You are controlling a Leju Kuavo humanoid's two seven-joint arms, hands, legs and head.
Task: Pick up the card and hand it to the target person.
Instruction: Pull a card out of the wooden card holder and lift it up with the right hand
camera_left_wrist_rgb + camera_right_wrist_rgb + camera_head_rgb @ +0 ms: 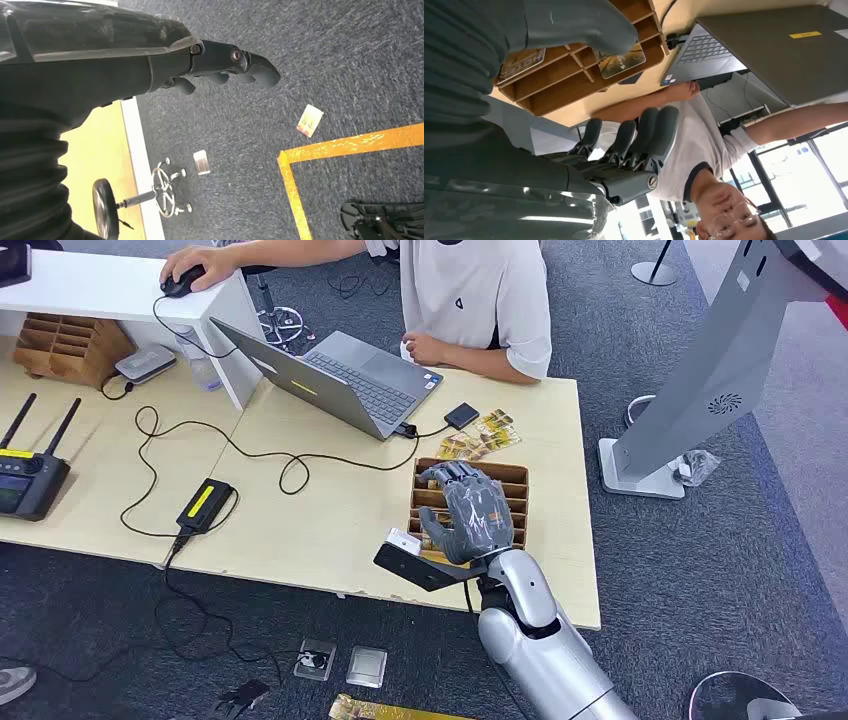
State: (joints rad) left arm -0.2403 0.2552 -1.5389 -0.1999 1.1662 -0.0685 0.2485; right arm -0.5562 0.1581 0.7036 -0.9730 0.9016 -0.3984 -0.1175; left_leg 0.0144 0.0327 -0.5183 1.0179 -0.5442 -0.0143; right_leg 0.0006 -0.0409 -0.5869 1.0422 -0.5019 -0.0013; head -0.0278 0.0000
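Right hand: the right hand [466, 513] hovers over the middle of a wooden slotted card tray [516, 473] at the near right of the table [330, 510]. Its fingers are spread and gently curved, holding nothing.
Card: in the right wrist view, a patterned card [620, 60] lies flat in a tray compartment just under the thumb [589, 22]. A second card [520, 62] lies in another slot beside it. Whether the thumb touches the first card cannot be told.
Key relation: the card sits directly below the thumb side of the hand, its long axis running along the slot, so the fingers would likely close downward across it.
Left hand: the left hand [220, 62] hangs over the carpet, well away from the tray, fingers loosely curled on nothing. The right hand is far nearer.
Loose cards: more cards [480, 436] are fanned on the table beyond the tray.
Person: a seated person in a white shirt [475, 290] faces a laptop [340, 375] across the table.
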